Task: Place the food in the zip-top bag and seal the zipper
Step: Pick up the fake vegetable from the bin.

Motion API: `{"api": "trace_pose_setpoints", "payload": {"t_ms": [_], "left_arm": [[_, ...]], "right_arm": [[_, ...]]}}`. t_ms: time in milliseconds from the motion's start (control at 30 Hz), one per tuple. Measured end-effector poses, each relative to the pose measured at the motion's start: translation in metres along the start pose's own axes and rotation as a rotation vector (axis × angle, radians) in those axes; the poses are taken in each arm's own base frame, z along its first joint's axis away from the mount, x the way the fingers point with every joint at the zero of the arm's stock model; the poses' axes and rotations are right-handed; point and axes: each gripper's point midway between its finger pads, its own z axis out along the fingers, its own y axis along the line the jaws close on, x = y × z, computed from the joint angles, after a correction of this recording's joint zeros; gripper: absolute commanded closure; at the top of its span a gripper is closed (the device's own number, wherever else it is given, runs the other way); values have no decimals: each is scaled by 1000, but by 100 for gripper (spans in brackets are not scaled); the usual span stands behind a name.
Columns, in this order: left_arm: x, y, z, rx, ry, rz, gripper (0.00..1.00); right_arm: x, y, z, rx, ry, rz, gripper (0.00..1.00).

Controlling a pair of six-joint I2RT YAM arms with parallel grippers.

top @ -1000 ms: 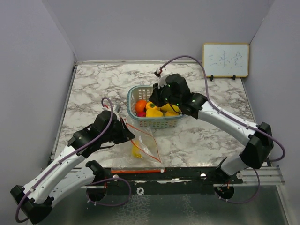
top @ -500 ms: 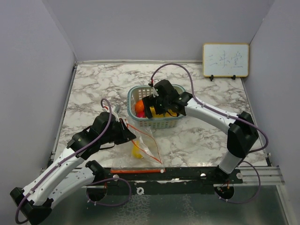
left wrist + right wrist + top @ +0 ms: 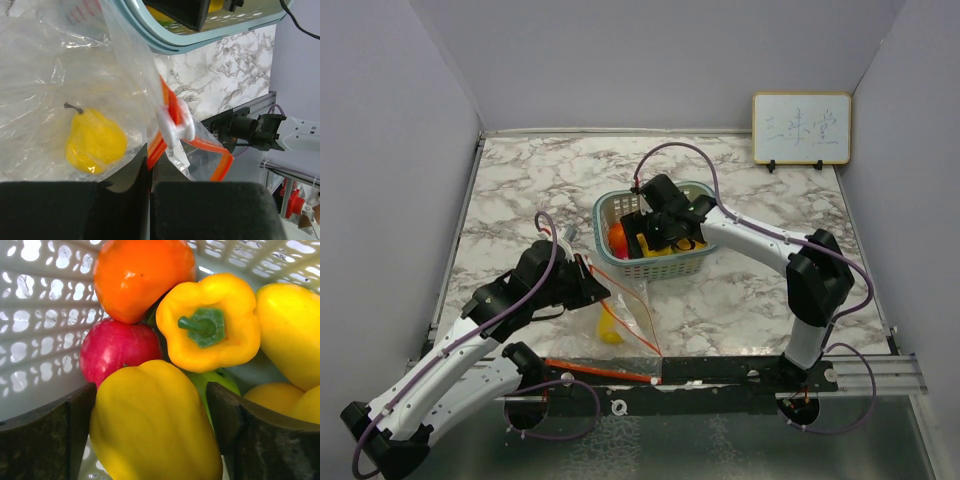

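Item: yellow bell pepper (image 3: 155,425), lower centre of the right wrist view, inside the teal basket (image 3: 608,213). Likely rigid, smooth, light; grip its broad flanks. Your right gripper (image 3: 152,432) straddles it, spread, not yet clamping. Your left gripper (image 3: 149,172) pinches the zip-top bag (image 3: 55,80) by its zipper (image 3: 172,107); a yellow pear (image 3: 95,142) is inside.

A marble-patterned table (image 3: 520,190) sits between plain grey walls (image 3: 390,150), with a small whiteboard (image 3: 801,128) propped at the back.
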Motion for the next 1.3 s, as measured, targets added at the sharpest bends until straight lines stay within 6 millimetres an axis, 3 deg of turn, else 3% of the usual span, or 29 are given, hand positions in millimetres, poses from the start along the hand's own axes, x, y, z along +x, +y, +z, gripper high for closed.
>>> {"api": "trace_pose_setpoints", "payload": {"t_ms": [167, 300, 400, 567, 733, 833, 900, 1033, 1133, 1200, 1300], "left_arm": [[1, 2, 1, -4, 3, -1, 100], [1, 2, 1, -4, 3, -1, 100], [1, 1, 1, -2, 2, -1, 100], [0, 0, 1, 2, 1, -4, 100], [0, 0, 4, -1, 6, -9, 100], [1, 1, 8, -16, 18, -17, 100], [1, 1, 11, -22, 27, -23, 100], [2, -2, 13, -17, 43, -33, 100], [-1, -8, 11, -1, 41, -36, 100], [-4, -14, 8, 13, 33, -36, 100], [-9, -21, 4, 31, 20, -33, 100]], "right_arm": [[3, -1, -1, 4, 5, 6, 49], [2, -4, -4, 22, 0, 5, 53], [-4, -4, -18, 29, -23, -3, 53], [-41, 11, -71, -27, -176, -29, 54], [-66, 50, -157, -243, -379, -104, 54], [-49, 78, -196, -441, -442, -173, 53], [-30, 92, -205, -556, -440, -212, 53], [31, 121, -206, -802, -346, -267, 52], [61, 139, -206, -925, -282, -290, 52], [73, 151, -211, -994, -263, -308, 52], [73, 165, -221, -1058, -287, -339, 52]]}}
